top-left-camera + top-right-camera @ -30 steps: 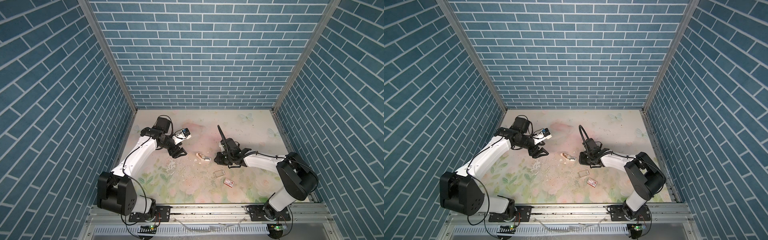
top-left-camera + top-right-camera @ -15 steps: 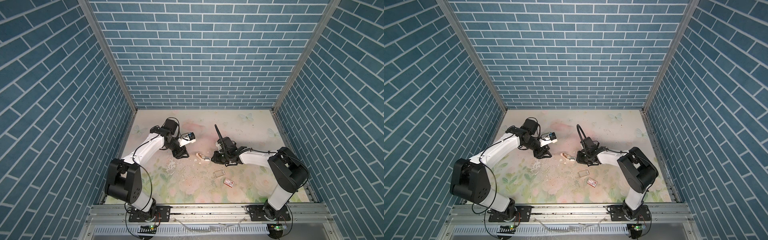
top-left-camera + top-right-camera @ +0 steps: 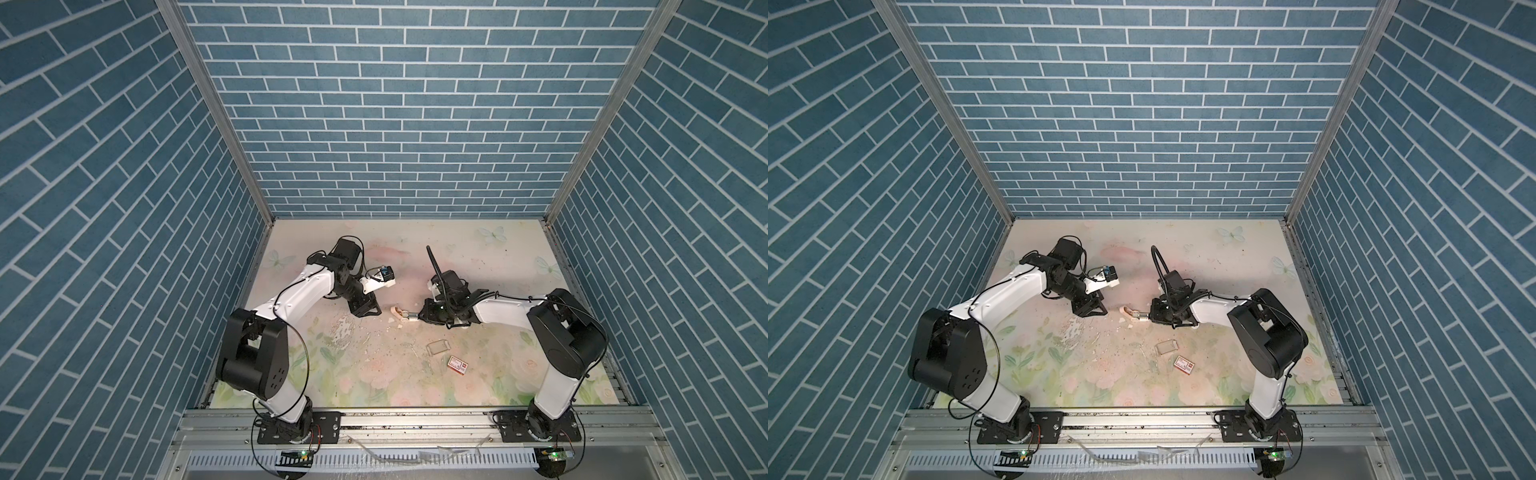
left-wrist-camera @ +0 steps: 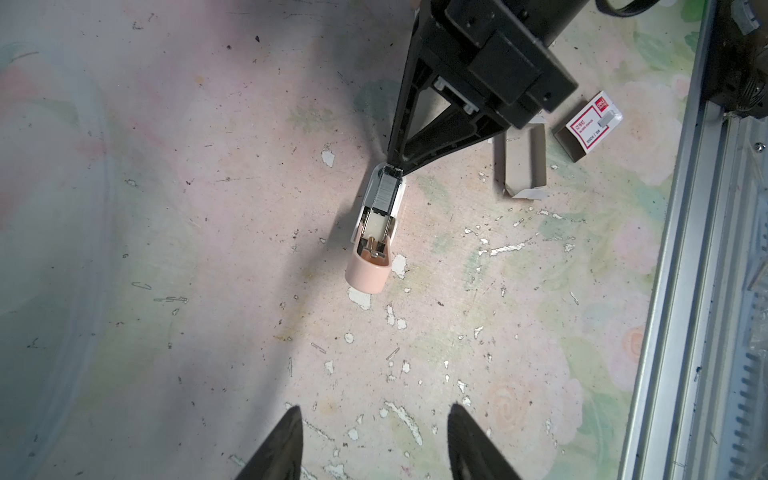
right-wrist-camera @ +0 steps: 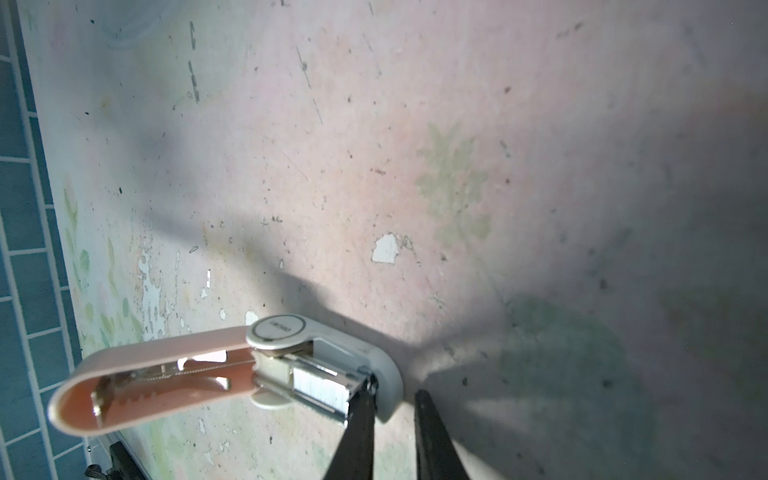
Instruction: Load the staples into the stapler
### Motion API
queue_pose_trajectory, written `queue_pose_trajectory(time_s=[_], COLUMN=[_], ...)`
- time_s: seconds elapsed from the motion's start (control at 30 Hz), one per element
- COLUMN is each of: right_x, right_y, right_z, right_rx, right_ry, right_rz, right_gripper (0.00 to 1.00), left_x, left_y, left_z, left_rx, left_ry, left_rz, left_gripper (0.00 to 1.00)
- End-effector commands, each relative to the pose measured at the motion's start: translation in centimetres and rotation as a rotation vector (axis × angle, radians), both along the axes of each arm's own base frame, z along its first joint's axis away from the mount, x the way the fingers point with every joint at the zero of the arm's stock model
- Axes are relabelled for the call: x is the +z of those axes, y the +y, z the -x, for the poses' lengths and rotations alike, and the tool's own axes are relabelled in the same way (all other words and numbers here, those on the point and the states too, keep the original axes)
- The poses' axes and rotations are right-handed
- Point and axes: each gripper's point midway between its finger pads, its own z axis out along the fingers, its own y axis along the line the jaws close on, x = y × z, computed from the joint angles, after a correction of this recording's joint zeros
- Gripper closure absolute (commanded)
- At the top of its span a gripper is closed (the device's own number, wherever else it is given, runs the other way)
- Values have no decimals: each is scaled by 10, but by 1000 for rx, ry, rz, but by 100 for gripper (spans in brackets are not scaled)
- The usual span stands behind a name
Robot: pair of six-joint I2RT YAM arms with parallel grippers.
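Against the right claw [image 5: 392, 390], touching the stapler's end, the staples [image 5: 319, 385] lie in its channel; left claw [image 4: 375, 408] half-open, empty.

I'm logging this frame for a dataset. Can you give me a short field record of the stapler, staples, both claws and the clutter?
stapler: lid swung open
staples: strip seated in the open stapler
right claw: shut, tips at stapler's front end
left claw: open, empty, clear of stapler
box, tray: side by side, apart from stapler
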Motion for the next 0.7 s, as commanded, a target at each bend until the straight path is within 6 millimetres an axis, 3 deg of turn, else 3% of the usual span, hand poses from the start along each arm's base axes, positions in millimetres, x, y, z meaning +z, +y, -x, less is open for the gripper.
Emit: queue_pose_trajectory(time_s=[0.0,0.67], right_x=[0,-4], right_y=[4,15], right_z=[-3,-3], right_rx=[3,60], right_ry=[14,48], right_rz=[-12,-17], right_gripper=[80,82], left_x=[-1,-29], left_y=[-2,-1], left_z=[-3,-9], left_rx=[-14,-37], left_ry=[-5,20], left_rz=[-7,-41], left_gripper=[43,47])
